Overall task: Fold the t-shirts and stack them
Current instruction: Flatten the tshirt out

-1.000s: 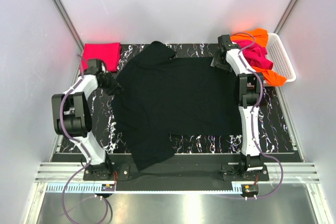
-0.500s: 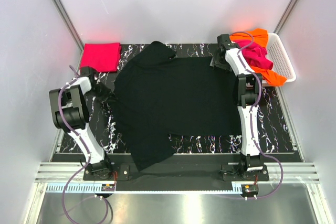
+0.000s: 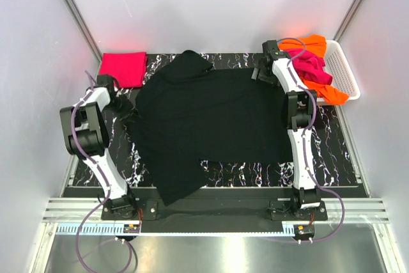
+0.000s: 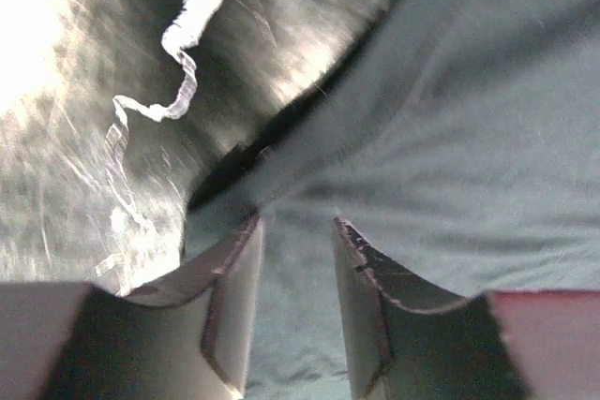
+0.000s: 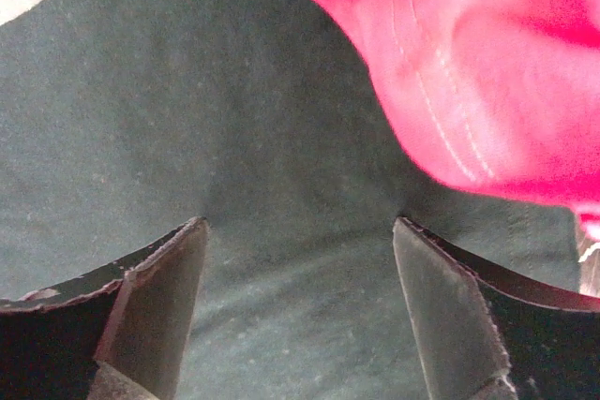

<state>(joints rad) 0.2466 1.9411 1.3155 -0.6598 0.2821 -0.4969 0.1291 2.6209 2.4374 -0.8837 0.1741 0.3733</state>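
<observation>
The large black t-shirt lies spread over the middle of the table, one part hanging towards the front edge. My left gripper is at its left edge. In the left wrist view the jaws stand narrowly apart with the black cloth beneath them. My right gripper is at the shirt's far right corner. Its jaws stand wide open over flat black cloth, under a hanging magenta t-shirt. A folded red-pink t-shirt lies at the far left.
The white lattice basket stands at the far right, holding the magenta t-shirt and the orange t-shirt, both spilling over its rim. The black marbled table shows left of the shirt. Grey walls enclose the table.
My left gripper has drawn back to the left and the black t-shirt has shifted left with it. My right gripper has moved slightly left at the far corner.
</observation>
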